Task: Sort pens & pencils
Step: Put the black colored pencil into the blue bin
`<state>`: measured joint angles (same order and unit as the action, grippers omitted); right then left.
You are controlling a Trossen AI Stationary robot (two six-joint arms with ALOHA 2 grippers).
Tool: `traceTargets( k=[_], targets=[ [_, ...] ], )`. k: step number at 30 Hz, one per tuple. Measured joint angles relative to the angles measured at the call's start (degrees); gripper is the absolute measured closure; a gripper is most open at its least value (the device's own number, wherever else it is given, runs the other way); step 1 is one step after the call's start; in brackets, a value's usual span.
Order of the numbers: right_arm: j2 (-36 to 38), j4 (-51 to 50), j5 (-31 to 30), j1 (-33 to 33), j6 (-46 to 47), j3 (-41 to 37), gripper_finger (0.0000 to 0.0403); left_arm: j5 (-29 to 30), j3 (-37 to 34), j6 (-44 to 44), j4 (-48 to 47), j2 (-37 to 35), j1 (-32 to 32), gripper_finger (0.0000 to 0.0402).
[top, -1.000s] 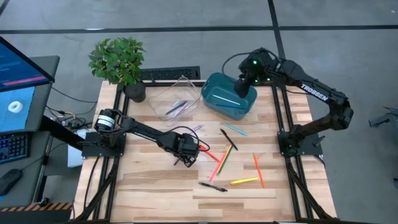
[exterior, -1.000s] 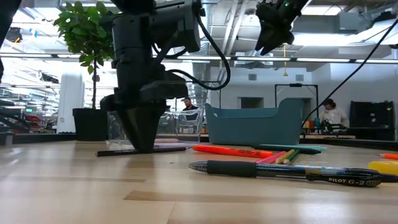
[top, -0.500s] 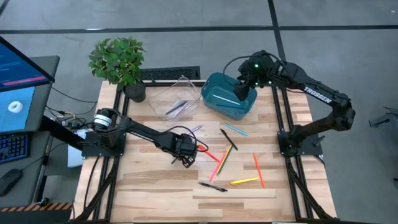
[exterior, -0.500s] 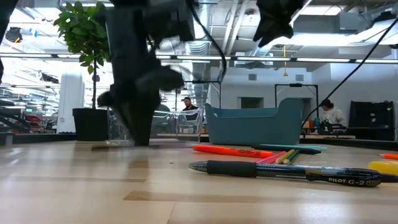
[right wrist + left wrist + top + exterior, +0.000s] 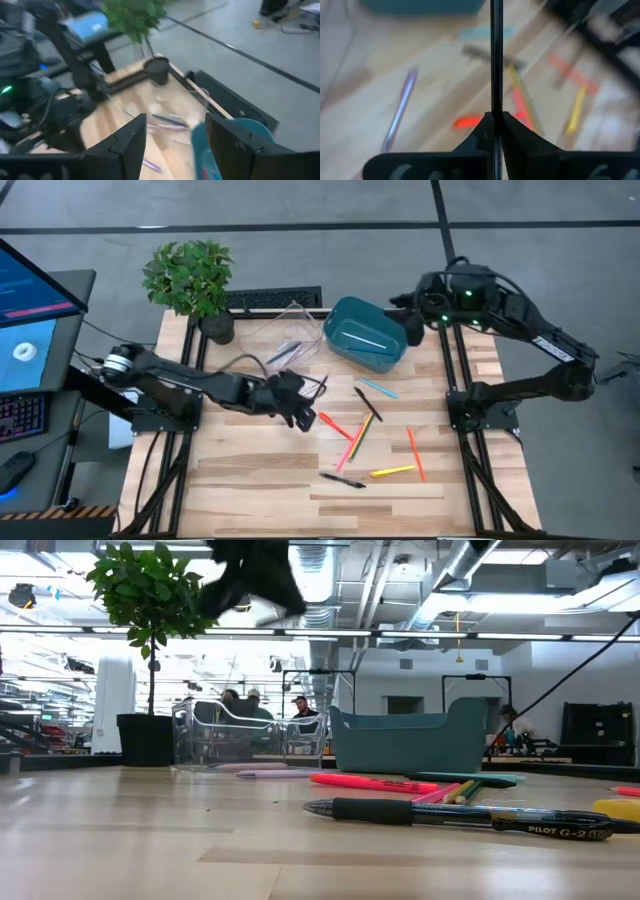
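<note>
- Pens & pencils (image 5: 365,442): most lie scattered on the table (image 5: 240,480) near its middle; a few lie in the clear bin (image 5: 280,340) and the teal bin (image 5: 365,332).
- Left gripper (image 5: 297,416): above the table, clamped tight on a thin black pen (image 5: 495,60).
- Right gripper (image 5: 412,328): beside the teal bin, fingers (image 5: 127,145) spread wide, holding nothing.

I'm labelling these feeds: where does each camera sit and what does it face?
High: overhead, straight down; both arms, teal plastic bin.
Low: tabletop height, facing the room; left arm overhead, same bin.
Left wrist: above the table; shut left gripper pinching a thin black pen.
Right wrist: past the open right gripper; potted green plant.
</note>
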<state>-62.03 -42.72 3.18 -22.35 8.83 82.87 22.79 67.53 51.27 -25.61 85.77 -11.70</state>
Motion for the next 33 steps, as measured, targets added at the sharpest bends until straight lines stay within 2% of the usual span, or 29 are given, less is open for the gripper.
traceTargets(
  k=[6,14,22,28,33],
  targets=[
    [0.2,2.7,0.0,6.0,3.0,0.0,0.0181,4.6,0.1,-9.5,10.8,-6.3,-0.6,0.0399],
    [-7.0,12.7,0.0,15.0,3.3,0.0,0.0181,6.2,0.2,-22.5,25.7,-10.4,-0.5,0.0398],
    [-12.9,25.7,0.1,19.3,3.3,0.0,0.0181,8.1,0.2,-29.0,31.9,-10.7,0.0,0.0397],
    [-16.9,31.8,4.9,19.7,3.5,-0.1,0.0181,8.3,0.2,-31.2,34.0,-10.7,1.2,0.0397],
    [-18.7,34.6,6.0,19.7,4.7,-0.1,0.0181,7.9,0.2,-31.5,33.9,-10.7,1.6,0.0397]
  ],
)
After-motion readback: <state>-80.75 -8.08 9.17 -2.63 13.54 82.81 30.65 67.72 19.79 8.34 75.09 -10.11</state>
